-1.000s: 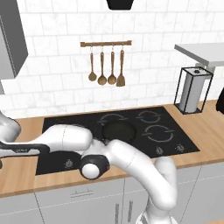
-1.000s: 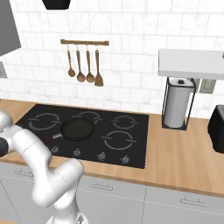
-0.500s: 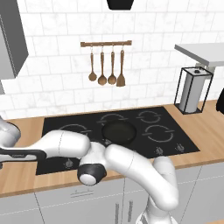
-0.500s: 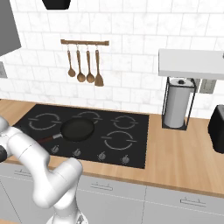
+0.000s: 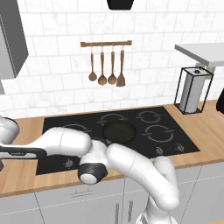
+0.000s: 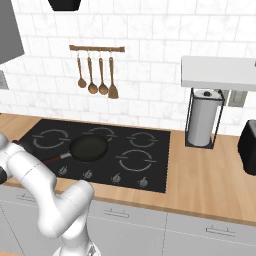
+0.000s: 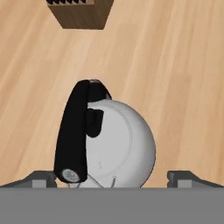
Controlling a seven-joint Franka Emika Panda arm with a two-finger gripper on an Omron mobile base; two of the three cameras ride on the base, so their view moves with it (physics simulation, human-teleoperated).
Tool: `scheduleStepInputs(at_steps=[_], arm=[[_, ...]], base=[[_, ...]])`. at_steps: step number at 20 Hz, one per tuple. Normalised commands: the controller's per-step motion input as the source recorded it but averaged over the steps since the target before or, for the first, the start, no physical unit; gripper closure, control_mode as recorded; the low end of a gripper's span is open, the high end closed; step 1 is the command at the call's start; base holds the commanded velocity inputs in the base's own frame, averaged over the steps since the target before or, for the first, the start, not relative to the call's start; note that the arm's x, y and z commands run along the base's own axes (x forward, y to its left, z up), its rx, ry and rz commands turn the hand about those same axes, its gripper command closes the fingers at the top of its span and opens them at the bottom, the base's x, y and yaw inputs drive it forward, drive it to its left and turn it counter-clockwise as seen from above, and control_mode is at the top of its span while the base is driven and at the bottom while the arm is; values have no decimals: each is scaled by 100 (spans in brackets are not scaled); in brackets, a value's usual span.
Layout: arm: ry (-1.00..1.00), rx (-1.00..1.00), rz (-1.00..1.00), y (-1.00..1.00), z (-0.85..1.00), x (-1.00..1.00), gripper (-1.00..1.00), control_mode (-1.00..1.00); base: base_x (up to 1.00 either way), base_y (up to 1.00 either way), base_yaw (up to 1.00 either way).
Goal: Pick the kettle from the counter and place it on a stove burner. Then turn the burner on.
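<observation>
The pale silvery kettle (image 7: 113,144) stands on the wooden counter (image 7: 175,65); a black handle arches over its dome and a dark knob sits on top. My gripper (image 7: 114,178) is open just above it, one fingertip (image 7: 43,177) to each side, touching nothing. The arm stretches out past the left edge of the left base view. The black stove (image 5: 87,127) lies mid-counter, with its largest ring burner (image 5: 159,132) (image 6: 136,161) bare, and a row of silver knobs (image 5: 159,151) runs along its front.
A black frying pan (image 5: 118,131) (image 6: 88,147) sits on the stove's middle ring. A wooden block (image 7: 78,11) stands on the counter just past the kettle. A paper towel holder (image 6: 203,120) and a dark appliance (image 6: 248,147) stand to the right of the stove. Utensils (image 5: 106,65) hang on the wall.
The arm has sunk slightly over the left part of the counter. The jaws have stayed open, and the pan has not moved.
</observation>
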Motion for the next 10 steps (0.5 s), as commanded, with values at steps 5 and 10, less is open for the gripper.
scheduleStepInputs(at_steps=[5,10], arm=[[1,-6,-5,-44,-5,-15,-100,-100],[0,-2,0,-2,-9,1,-100,-100]], base=[[0,0,0],[0,0,0]])
